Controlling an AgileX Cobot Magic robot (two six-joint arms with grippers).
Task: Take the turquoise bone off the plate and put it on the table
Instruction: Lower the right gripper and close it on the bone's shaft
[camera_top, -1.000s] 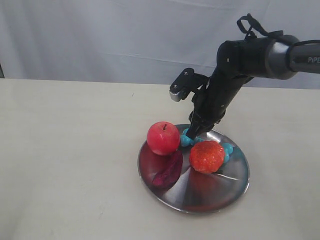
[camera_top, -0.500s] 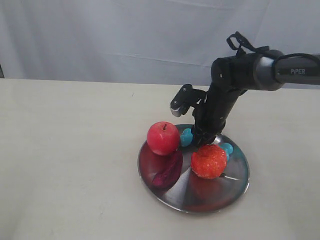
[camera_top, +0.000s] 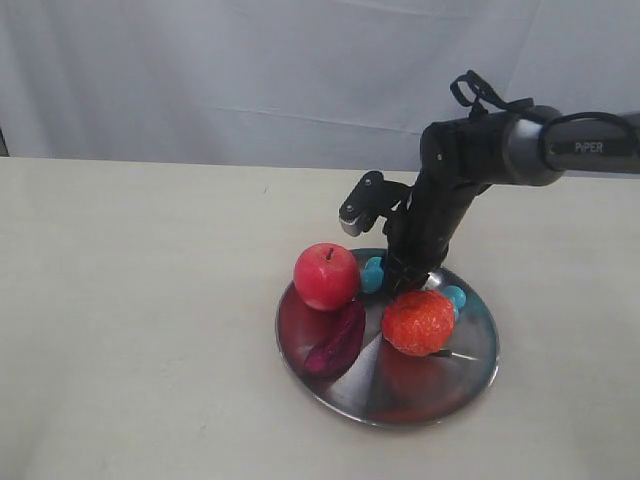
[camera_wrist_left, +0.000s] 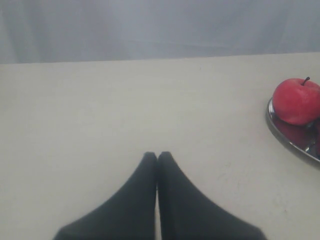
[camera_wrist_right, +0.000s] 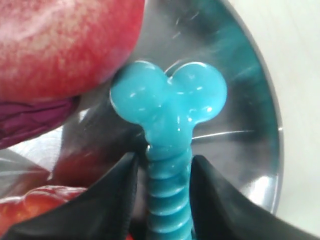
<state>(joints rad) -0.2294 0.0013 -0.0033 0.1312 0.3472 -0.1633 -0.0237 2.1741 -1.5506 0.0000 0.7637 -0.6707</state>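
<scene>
Exterior view: the right hand (camera_top: 404, 276) reaches down to the plate (camera_top: 440, 388), where the bone (camera_top: 373, 274) lies at its fingertips. Left wrist view: the left hand (camera_wrist_left: 157, 156), fingertips pressed together, above the bench (camera_wrist_left: 75, 110). Right wrist view: fingers (camera_wrist_right: 117, 192) closely flank the bone's ribbed shaft; whether they clamp it cannot be told.

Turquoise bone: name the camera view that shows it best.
Right wrist view: the turquoise bone fills it, knobs and ribbed shaft clear, flanked by the right end effector's fingers. Exterior view shows only its ends beside the arm. Left wrist view misses it.
</scene>
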